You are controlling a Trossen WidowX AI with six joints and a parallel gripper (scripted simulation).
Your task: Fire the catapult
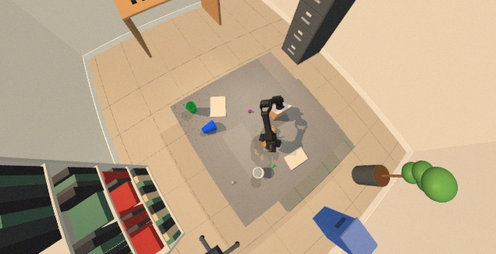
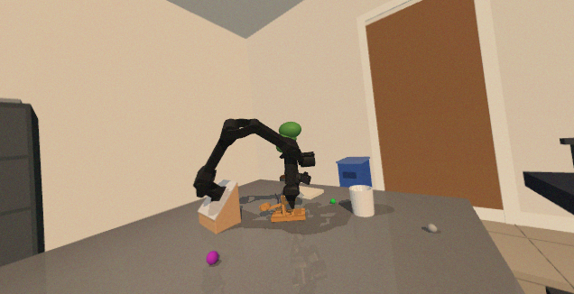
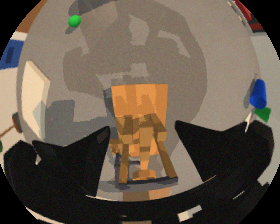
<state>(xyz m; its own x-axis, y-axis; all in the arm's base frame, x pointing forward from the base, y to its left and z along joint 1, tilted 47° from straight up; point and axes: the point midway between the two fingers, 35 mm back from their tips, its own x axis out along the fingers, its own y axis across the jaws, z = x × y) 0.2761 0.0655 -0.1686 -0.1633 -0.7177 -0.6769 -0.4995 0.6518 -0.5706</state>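
The orange wooden catapult [image 1: 264, 142] [image 2: 287, 215] [image 3: 140, 137] stands on the grey table top [image 2: 406, 260]. My gripper [image 1: 270, 144] [image 2: 289, 205] [image 3: 143, 127] points straight down over it, open, with a finger on each side of its frame and nothing held. The white mug [image 1: 258, 172] [image 2: 362, 201] stands upright a short way beyond the catapult. A small green ball [image 1: 273, 166] [image 2: 333, 201] [image 3: 74, 20] lies near the mug. A magenta ball [image 1: 249, 111] [image 2: 212, 257] and a pale grey ball [image 1: 233, 182] [image 2: 432, 227] lie farther off. I cannot tell whether a ball sits in the catapult.
The arm's base sits on a wooden wedge block [image 2: 222, 215] [image 1: 281, 111]. A green cup [image 1: 190, 107] and a blue cup [image 1: 209, 127] lie on their sides at the far side. Two paper sheets [image 1: 217, 106] [image 1: 295, 158] lie flat on the table.
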